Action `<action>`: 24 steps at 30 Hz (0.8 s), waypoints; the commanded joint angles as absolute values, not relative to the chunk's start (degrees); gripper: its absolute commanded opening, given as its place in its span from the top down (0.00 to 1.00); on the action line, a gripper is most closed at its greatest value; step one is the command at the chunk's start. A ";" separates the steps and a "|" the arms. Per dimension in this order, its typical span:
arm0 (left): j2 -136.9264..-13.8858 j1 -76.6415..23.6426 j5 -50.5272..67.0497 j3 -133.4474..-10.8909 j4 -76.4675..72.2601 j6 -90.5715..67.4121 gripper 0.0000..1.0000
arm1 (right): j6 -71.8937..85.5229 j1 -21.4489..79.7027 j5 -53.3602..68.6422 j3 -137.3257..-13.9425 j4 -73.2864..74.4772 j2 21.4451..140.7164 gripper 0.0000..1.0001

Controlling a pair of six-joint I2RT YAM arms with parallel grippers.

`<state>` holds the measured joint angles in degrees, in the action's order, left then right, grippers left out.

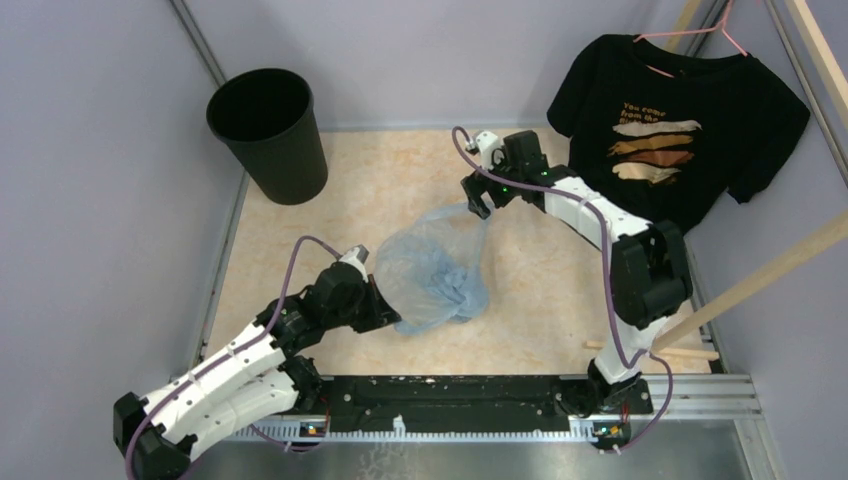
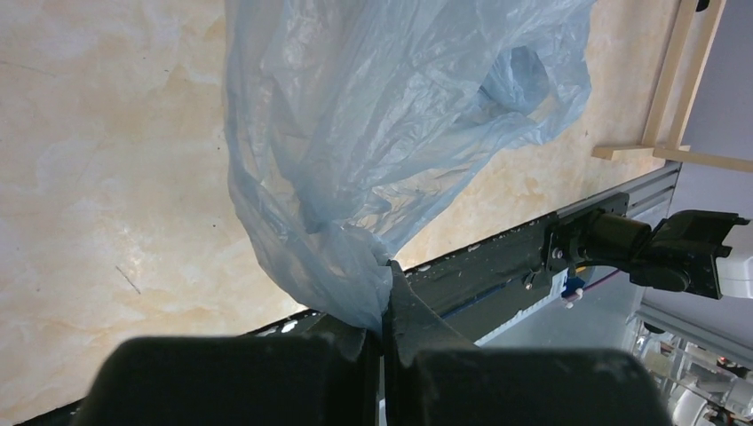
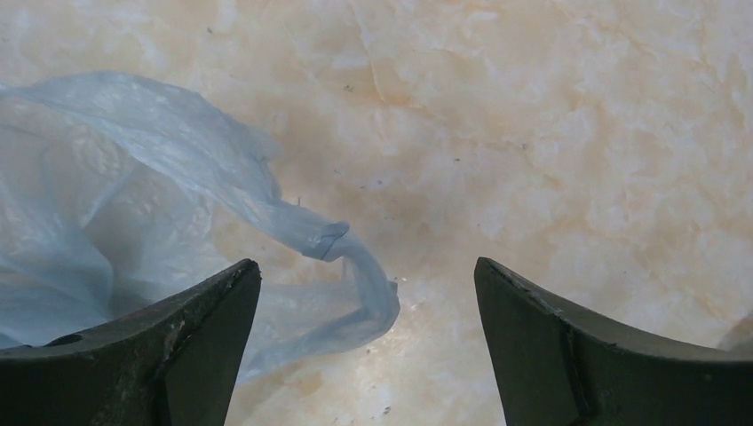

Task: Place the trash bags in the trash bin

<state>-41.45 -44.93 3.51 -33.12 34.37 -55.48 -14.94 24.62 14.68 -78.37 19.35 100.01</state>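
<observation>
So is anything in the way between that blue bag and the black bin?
Nothing visible. The left hand pinches the bag; only bare tabletop lies between it and the bin at the far left. The open right hand is off that path.

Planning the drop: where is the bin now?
Top view: the bin stands in the far left corner, apart from the bag at centre.

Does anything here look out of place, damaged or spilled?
The black T-shirt hanging at the far right seems out of place. The bin stands upright; the left gripper holds the bag; nothing is spilled.
</observation>
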 commanded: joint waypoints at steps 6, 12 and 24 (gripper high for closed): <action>-43.01 -44.74 4.88 -31.96 32.14 -58.86 1.00 | -27.18 25.20 21.36 -88.31 23.19 110.22 0.17; -46.55 -44.74 3.10 -35.89 34.11 -56.88 1.00 | -25.11 25.69 26.15 -92.03 23.42 113.54 0.43; -45.94 -44.02 -1.79 -33.59 29.10 -58.15 0.77 | 2.38 25.57 -2.57 -71.18 15.00 91.49 1.00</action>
